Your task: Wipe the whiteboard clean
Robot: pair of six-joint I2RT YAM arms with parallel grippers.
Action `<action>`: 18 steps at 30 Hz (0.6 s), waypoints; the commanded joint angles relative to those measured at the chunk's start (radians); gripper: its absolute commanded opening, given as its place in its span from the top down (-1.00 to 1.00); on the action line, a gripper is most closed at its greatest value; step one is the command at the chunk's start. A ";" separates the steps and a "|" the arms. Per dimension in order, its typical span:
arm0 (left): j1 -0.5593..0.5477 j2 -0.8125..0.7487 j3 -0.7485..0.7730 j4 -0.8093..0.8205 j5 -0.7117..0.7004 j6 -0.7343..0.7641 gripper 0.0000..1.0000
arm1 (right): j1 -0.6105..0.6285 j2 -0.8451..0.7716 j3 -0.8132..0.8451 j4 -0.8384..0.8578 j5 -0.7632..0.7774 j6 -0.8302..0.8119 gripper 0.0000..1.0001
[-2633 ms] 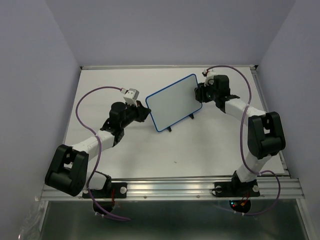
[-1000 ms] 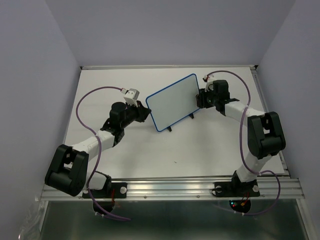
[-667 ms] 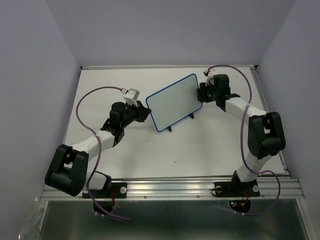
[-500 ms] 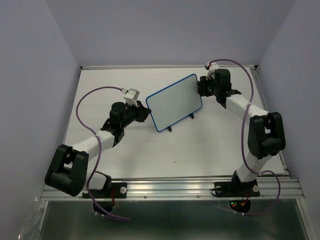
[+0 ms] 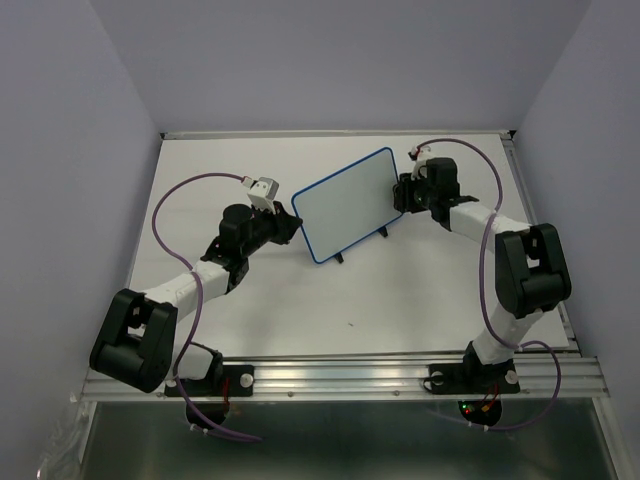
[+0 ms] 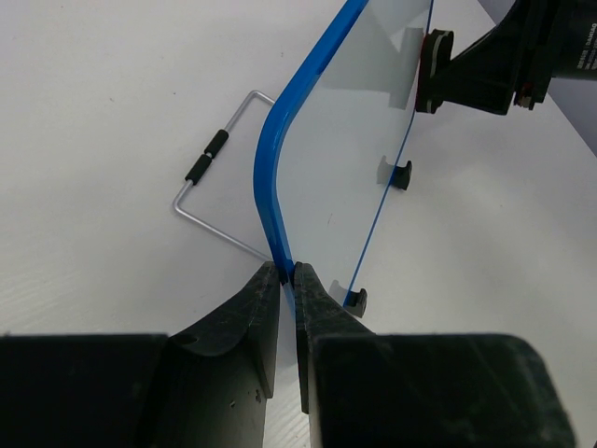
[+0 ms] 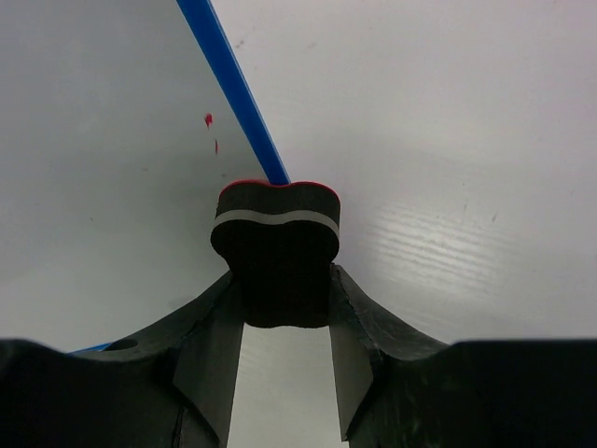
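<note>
The whiteboard, white with a thin blue frame and two black feet, stands tilted mid-table. My left gripper is shut on its left blue edge. My right gripper is shut on a black eraser with a grey stripe and red face. The eraser presses against the board's right blue edge. Two small red marks remain on the white surface just left of that edge.
A bent wire stand with black sleeves lies on the table behind the board in the left wrist view. The white table has a metal rail along its near edge. Purple cables loop off both arms.
My right gripper with the eraser has moved back and forth along the board's right edge, up toward the far corner and then back down. The left arm and board have not moved.
</note>
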 commanded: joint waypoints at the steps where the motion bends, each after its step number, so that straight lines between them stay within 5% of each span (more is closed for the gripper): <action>1: -0.010 0.012 0.004 -0.021 -0.010 0.035 1.00 | 0.005 0.000 -0.039 0.010 0.038 0.019 0.99; 18: -0.011 0.005 -0.001 -0.023 -0.013 0.033 1.00 | 0.005 0.003 0.154 -0.026 0.040 0.018 0.99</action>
